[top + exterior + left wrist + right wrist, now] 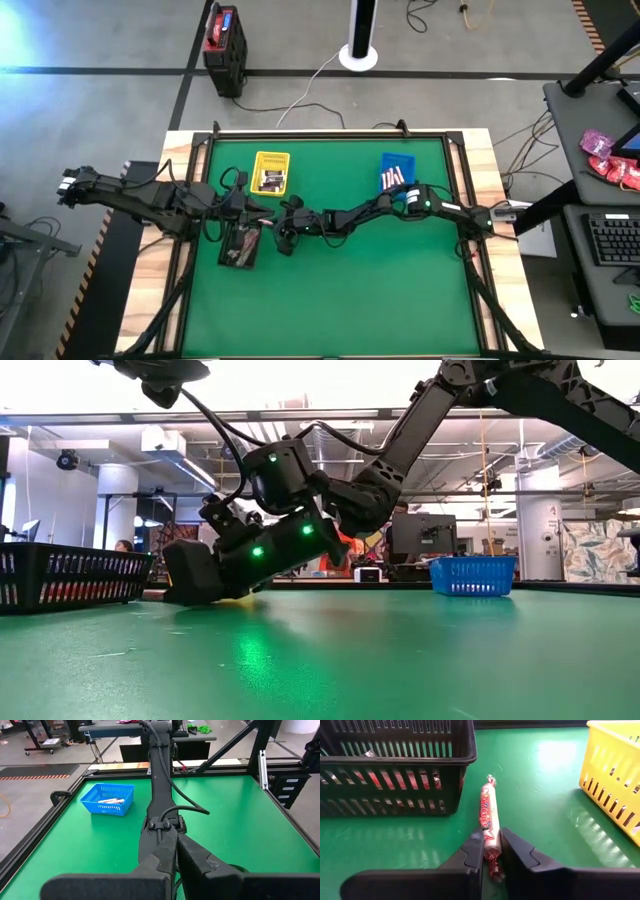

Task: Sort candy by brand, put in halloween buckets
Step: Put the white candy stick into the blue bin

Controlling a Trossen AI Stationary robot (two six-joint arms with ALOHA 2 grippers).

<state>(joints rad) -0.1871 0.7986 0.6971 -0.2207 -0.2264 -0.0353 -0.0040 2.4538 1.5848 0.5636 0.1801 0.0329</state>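
High view, three bins (271,172), one candy (489,822) gripped

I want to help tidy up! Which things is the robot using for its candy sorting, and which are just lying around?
For the job:
- candy roll, pinched by the right gripper
- black bin
- yellow bin
- blue bin

Just around:
- red and black box on the floor
- keyboard on the side desk

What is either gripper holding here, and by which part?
The right gripper pinches a reddish-pink candy roll near one twisted end; the left gripper is shut, empty.
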